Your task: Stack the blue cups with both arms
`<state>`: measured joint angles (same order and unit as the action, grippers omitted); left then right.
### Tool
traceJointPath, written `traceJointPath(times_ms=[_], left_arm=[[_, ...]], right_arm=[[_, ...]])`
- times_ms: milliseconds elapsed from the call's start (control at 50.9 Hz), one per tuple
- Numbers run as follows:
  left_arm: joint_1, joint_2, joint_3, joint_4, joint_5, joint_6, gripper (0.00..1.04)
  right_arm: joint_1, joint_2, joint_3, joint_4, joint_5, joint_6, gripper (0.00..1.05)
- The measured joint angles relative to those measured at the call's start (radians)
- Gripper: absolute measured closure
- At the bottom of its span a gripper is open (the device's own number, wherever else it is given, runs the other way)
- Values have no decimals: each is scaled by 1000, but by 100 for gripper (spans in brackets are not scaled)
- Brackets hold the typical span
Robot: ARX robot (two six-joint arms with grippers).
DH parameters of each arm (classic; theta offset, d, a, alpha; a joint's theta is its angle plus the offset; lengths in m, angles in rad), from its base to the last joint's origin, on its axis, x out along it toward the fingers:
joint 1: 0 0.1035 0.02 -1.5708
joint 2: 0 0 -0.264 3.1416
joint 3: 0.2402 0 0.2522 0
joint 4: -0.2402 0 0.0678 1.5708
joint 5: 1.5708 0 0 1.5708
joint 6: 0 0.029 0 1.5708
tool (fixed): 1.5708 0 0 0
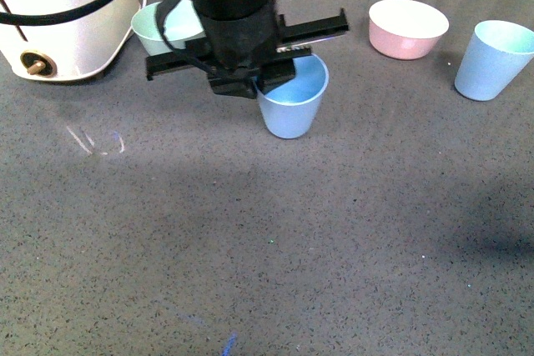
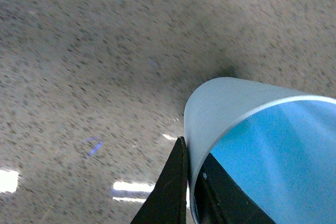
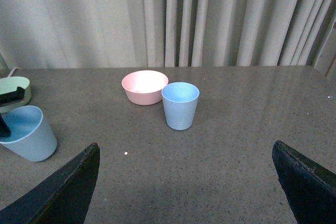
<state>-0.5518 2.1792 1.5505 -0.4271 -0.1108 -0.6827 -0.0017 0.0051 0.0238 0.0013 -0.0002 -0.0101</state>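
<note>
My left gripper (image 1: 265, 81) is shut on the rim of a light-blue cup (image 1: 292, 102) near the table's far middle; one finger is inside the cup, one outside. The left wrist view shows the cup's wall (image 2: 226, 108) pinched between the two black fingers (image 2: 170, 192), with its base close to the table. A second blue cup (image 1: 494, 60) stands upright at the far right; it also shows in the right wrist view (image 3: 180, 105). My right gripper (image 3: 184, 182) is open and empty, well short of that cup. The held cup also shows there (image 3: 29, 132).
A pink bowl (image 1: 408, 27) stands at the back between the two cups, also in the right wrist view (image 3: 144, 86). A mint-green bowl (image 1: 158, 27) sits behind the left arm. A white appliance (image 1: 62, 14) is at the back left. Curtains hang behind the grey table (image 1: 267, 248).
</note>
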Motion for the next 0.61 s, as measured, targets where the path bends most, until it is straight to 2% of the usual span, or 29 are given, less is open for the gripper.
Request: traceJointPath(times_ms=[98, 295, 570, 609], left_arm=[[-68, 6, 64, -58, -2, -23, 103], [-148, 76, 184, -132, -12, -56, 103], [-161, 148, 243, -151, -34, -76, 103], [-161, 148, 242, -140, -34, -80, 95]], right_arm=[[0, 0, 0, 0, 0, 0, 9], [0, 0, 0, 0, 0, 0, 9], [0, 0, 0, 0, 0, 0, 9], [0, 0, 0, 0, 0, 0, 9]])
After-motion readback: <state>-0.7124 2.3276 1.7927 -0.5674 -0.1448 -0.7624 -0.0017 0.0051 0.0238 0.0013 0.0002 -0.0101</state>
